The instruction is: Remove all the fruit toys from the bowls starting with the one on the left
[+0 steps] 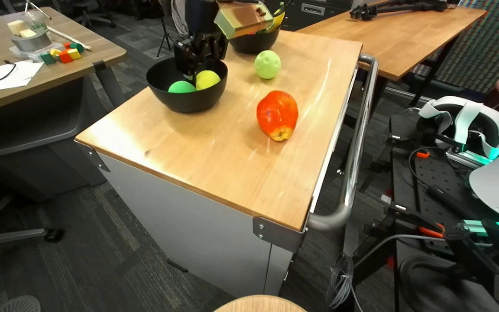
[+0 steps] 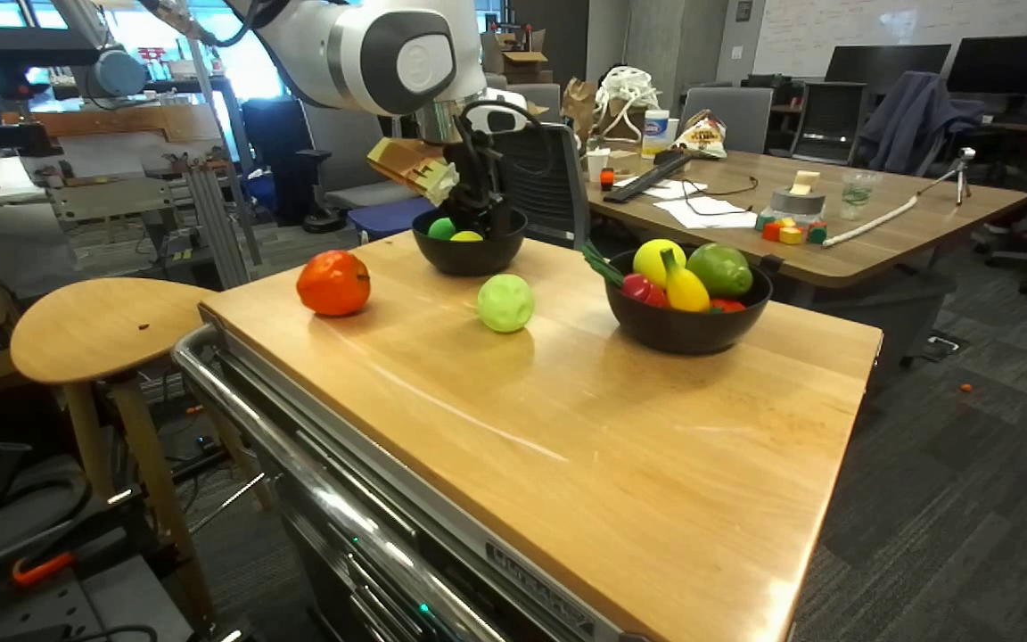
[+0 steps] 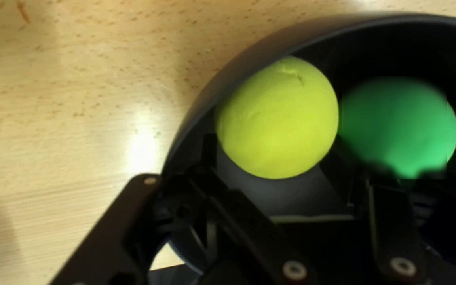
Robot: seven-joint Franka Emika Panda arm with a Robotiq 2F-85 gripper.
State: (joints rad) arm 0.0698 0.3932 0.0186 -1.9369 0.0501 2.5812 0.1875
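A black bowl (image 1: 189, 103) holds a yellow round fruit toy (image 3: 277, 118) and a green one (image 3: 402, 122). The bowl also shows in an exterior view (image 2: 469, 259). My gripper (image 3: 273, 152) reaches down into this bowl with its fingers apart, one on each side of the yellow fruit. I cannot tell whether the fingers touch it. The gripper partly hides the bowl in both exterior views. Another black bowl (image 2: 683, 332) holds several fruit toys, among them a green one (image 2: 721, 270) and a yellow one (image 2: 659, 260). A red fruit toy (image 2: 333, 283) and a light green ball (image 2: 505, 303) lie on the tabletop.
The wooden cart top (image 2: 620, 455) has a metal handle rail (image 1: 358, 147) along one side. The light green ball and red toy lie between the bowls and that side. A table with blocks and tape (image 1: 30, 42) stands apart from the cart. A wooden stool (image 2: 112, 325) is nearby.
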